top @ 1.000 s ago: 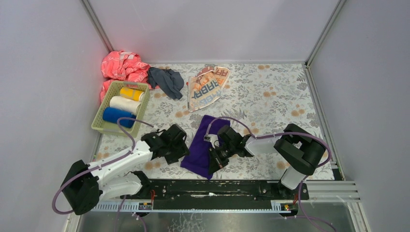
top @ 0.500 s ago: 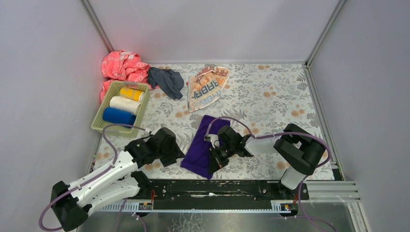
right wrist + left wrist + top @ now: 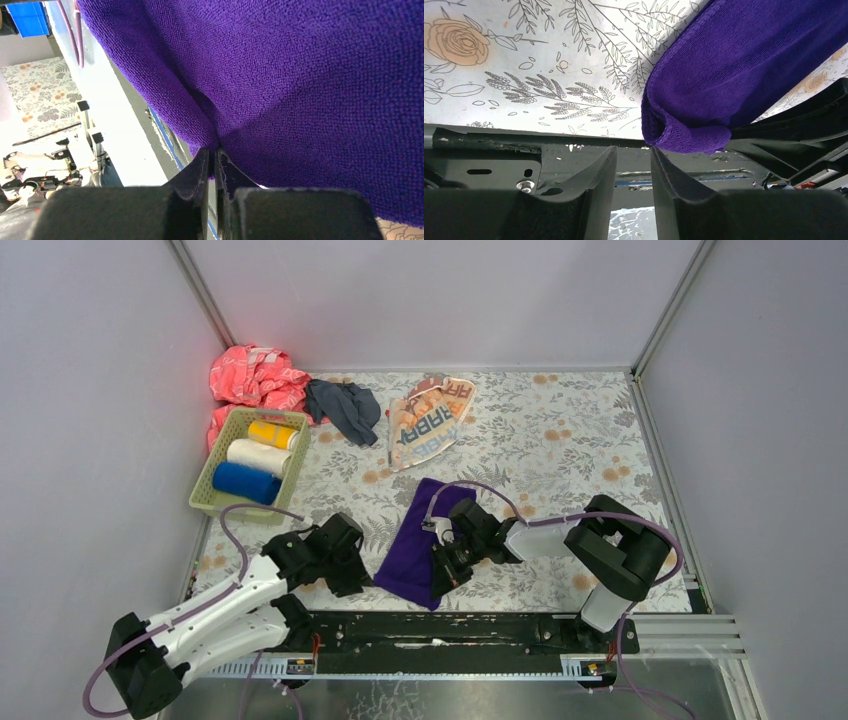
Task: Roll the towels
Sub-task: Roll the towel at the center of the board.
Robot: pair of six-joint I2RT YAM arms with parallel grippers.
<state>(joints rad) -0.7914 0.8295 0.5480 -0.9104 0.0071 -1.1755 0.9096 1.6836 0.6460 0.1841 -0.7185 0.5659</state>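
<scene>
While your right gripper pinches a fold at the purple towel's near right edge, jaws closed tight on the cloth, your left gripper sits just beside that towel's near left corner, with only a narrow, empty gap between its fingers. Beyond the purple towel lies the cream RABBIT towel, and beyond it to the left, the dark grey-blue towel. Well left of the purple towel, the yellow, white and blue rolls lie in a green basket.
</scene>
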